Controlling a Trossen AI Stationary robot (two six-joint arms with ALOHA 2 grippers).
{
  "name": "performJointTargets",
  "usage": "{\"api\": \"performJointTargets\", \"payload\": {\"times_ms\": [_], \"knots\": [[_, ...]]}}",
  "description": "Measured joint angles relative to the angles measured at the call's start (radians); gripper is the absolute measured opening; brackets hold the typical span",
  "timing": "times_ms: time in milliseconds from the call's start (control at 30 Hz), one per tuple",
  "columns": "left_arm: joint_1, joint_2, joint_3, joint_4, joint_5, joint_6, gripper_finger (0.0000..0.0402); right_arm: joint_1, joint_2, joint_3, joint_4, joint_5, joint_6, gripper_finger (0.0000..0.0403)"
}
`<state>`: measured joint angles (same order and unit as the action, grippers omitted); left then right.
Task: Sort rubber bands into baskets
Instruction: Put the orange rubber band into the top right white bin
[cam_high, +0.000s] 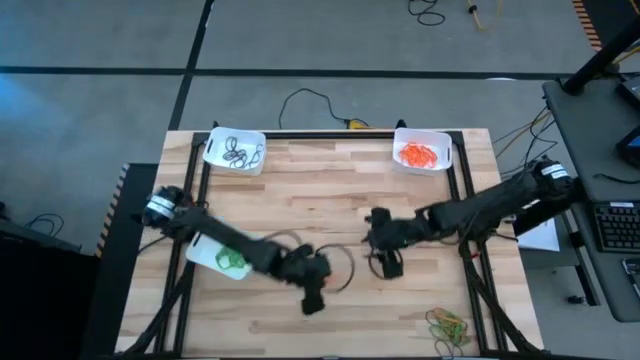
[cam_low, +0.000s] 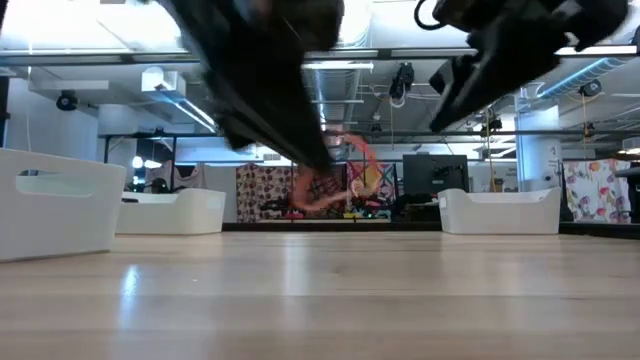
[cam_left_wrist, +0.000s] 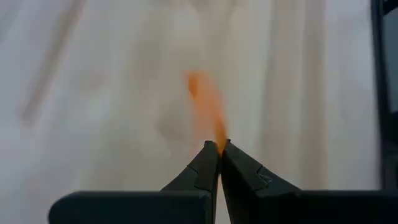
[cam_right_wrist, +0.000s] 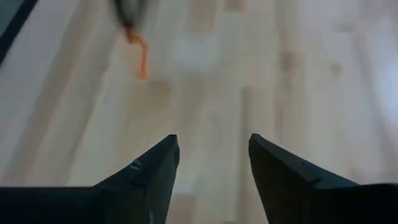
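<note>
Pinching an orange rubber band (cam_left_wrist: 205, 106) above the tabletop (cam_high: 330, 190), the left gripper (cam_left_wrist: 219, 148) is needing carriage to the orange-filled basket (cam_high: 422, 152), the right gripper (cam_right_wrist: 213, 149) hanging spread beside it.

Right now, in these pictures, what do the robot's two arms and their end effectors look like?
Both arms are dark, slim and jointed, with black cables looping beside them. The left end effector has two black, wedge-shaped fingers tapering to narrow tips. The right end effector has matching black, pointed fingers.
</note>
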<state>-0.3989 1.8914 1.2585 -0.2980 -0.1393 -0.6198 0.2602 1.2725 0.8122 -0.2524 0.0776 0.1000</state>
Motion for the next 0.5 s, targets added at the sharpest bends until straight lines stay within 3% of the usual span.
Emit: {"api": "performJointTargets", "payload": {"times_ms": [167, 267, 500], "knots": [[0.176, 0.042, -0.027, 0.105, 0.093, 0.182, 0.0000, 0.072, 0.061, -0.005, -0.080, 0.049, 0.092, 0.0214], [0.252, 0.087, -0.010, 0.103, 0.151, 0.200, 0.0000, 0.100, 0.073, -0.039, -0.133, 0.112, 0.147, 0.0216], [0.273, 0.201, 0.059, 0.157, 0.232, 0.208, 0.0000, 0.108, 0.042, -0.171, 0.014, 0.151, 0.248, 0.0217]]}}
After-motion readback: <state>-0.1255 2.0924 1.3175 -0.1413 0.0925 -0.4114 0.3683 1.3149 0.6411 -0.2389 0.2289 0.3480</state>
